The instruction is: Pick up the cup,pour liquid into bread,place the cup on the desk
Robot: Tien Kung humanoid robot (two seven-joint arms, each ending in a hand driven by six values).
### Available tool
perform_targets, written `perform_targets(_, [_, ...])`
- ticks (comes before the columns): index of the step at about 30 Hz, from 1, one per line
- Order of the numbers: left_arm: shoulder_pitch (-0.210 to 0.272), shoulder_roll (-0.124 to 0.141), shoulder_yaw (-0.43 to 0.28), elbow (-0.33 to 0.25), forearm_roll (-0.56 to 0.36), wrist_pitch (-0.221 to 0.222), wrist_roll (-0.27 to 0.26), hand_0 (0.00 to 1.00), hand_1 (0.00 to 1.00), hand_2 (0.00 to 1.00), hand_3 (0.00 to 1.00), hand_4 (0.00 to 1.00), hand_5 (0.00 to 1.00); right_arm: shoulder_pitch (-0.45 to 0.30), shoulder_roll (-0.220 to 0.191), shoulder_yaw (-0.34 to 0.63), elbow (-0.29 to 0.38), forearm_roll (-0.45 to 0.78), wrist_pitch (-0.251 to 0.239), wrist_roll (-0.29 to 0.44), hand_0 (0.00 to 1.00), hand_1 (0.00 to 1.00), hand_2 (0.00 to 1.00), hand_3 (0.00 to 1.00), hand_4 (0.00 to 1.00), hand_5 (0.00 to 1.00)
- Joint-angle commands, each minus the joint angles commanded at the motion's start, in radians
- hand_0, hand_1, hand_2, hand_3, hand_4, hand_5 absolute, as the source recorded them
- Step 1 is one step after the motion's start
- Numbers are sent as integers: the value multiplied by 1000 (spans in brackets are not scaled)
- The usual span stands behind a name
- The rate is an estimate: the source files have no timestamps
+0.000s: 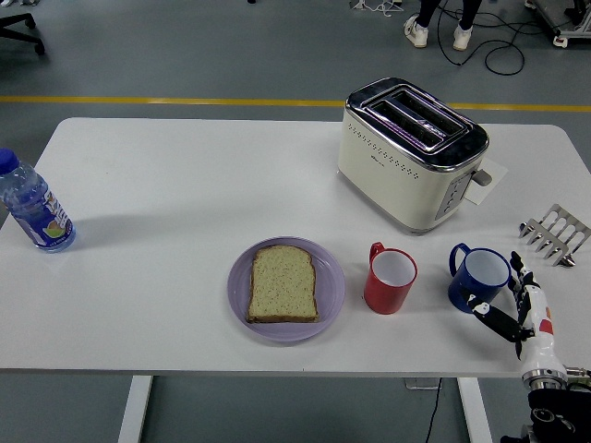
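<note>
A blue cup [480,278] stands upright near the table's front right, handle to the left. My right hand [511,302] is just right of it and slightly nearer, fingers spread, thumb close to the cup's lower right side, holding nothing. A red cup [390,278] stands upright left of the blue one. A slice of bread [283,283] lies on a lilac plate [331,292] further left. The left arm is out of sight.
A cream toaster [412,153] stands behind the cups. A metal toast rack [554,233] sits at the right edge. A water bottle [32,207] stands at the far left. A person's feet show at the top, away from the table.
</note>
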Motion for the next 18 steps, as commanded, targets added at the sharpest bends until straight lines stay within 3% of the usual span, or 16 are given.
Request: perform_targets(18, [-5, 0, -8, -1, 0, 0, 0, 633, 643, 653, 505, 241, 855, 98, 29, -62, -94, 39, -63, 18, 998, 897, 985, 998, 984, 124])
